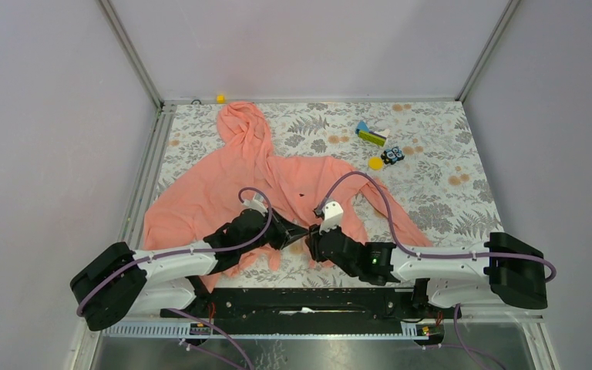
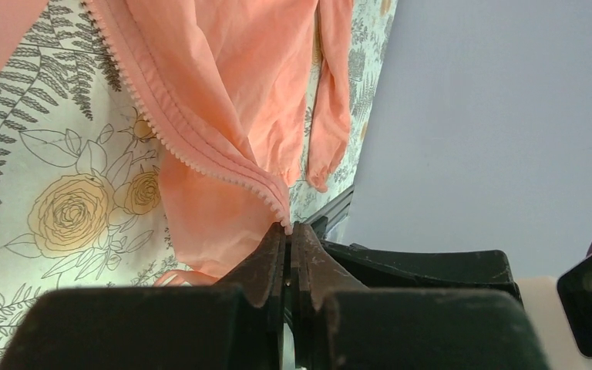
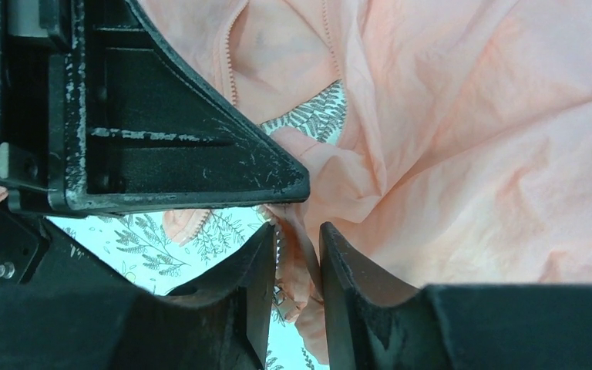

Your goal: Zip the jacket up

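Note:
The salmon-pink jacket [image 1: 277,177] lies spread on the floral table, hood toward the back and front unzipped. My left gripper [image 1: 299,232] is at the jacket's bottom hem. In the left wrist view this gripper [image 2: 288,226] is shut on the lower end of one toothed zipper edge [image 2: 185,146], which runs up and away from the pinch. My right gripper [image 1: 310,240] meets it from the right. In the right wrist view its jaws [image 3: 297,231] are part open around the other zipper edge [image 3: 281,247], with bunched fabric and a small metal slider between the fingers. The jacket [image 3: 470,139], my left gripper and some of the floral table fill the rest of that view.
Small toys lie at the back right: a green-yellow block [image 1: 371,136], a yellow disc [image 1: 375,163] and a dark toy [image 1: 391,156]. A tiny yellow piece [image 1: 220,98] sits at the back edge. Walls enclose the floral table [image 1: 447,200] on three sides.

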`<act>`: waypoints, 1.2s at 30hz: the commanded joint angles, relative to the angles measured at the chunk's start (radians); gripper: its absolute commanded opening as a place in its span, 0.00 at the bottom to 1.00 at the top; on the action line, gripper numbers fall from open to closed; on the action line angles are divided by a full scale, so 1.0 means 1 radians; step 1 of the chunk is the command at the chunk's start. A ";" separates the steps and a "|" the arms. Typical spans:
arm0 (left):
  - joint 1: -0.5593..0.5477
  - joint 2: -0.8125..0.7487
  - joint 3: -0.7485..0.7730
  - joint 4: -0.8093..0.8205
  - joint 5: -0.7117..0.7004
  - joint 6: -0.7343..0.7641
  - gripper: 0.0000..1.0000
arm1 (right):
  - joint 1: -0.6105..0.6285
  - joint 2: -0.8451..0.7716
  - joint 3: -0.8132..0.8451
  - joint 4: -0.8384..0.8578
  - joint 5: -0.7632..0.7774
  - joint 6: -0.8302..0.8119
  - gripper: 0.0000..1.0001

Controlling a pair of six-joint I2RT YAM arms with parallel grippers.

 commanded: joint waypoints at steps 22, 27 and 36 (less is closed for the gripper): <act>0.002 -0.018 0.034 0.092 0.073 0.069 0.00 | -0.202 -0.014 -0.115 0.317 -0.443 -0.042 0.31; 0.003 -0.021 0.030 0.099 0.076 0.064 0.00 | -0.215 -0.012 -0.117 0.339 -0.460 -0.044 0.36; 0.002 -0.048 0.020 0.037 0.031 0.017 0.00 | -0.214 -0.058 -0.126 0.272 -0.347 -0.008 0.56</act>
